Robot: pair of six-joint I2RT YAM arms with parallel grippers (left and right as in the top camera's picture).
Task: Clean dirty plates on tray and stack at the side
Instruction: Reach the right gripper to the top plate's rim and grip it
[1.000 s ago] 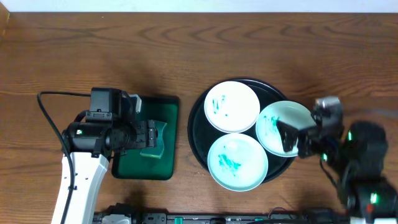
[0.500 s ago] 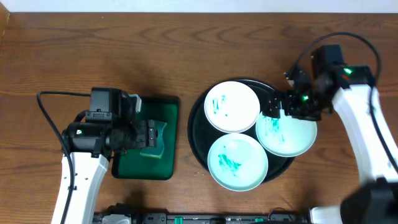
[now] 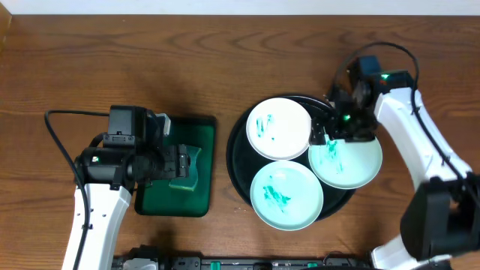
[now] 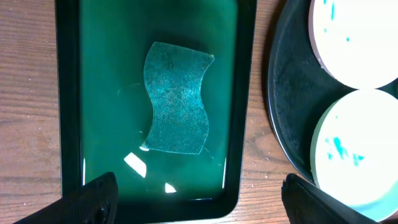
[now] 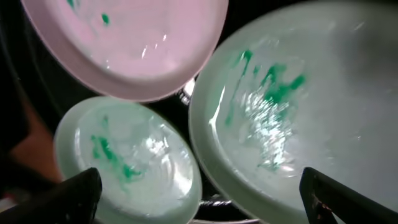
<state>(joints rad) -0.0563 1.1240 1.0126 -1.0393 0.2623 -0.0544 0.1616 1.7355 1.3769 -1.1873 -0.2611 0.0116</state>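
Three smeared plates lie on the round black tray (image 3: 237, 169): one at the back (image 3: 280, 128), one at the front (image 3: 286, 195), one on the right (image 3: 351, 163) overhanging the rim. Teal-green smears mark all of them. My right gripper (image 3: 324, 133) hovers open, holding nothing, above the gap between the back plate (image 5: 130, 43) and the right plate (image 5: 298, 112); the front plate (image 5: 124, 162) shows lower left, and the right gripper (image 5: 208, 198) spans the gap. My left gripper (image 3: 184, 165) hangs open over the green tray. In its own view the left gripper (image 4: 199, 208) holds nothing.
A small green rectangular tray (image 3: 154, 201) left of the black tray holds a teal sponge (image 4: 177, 98) in shallow liquid. The green tray's dark rim (image 4: 67, 124) nearly meets the black tray (image 4: 283, 99). Bare wooden table (image 3: 225, 60) lies behind both trays.
The right arm has come down and slightly to the left, bringing the open gripper above the gap between the back and right plates. The left arm is unmoved.
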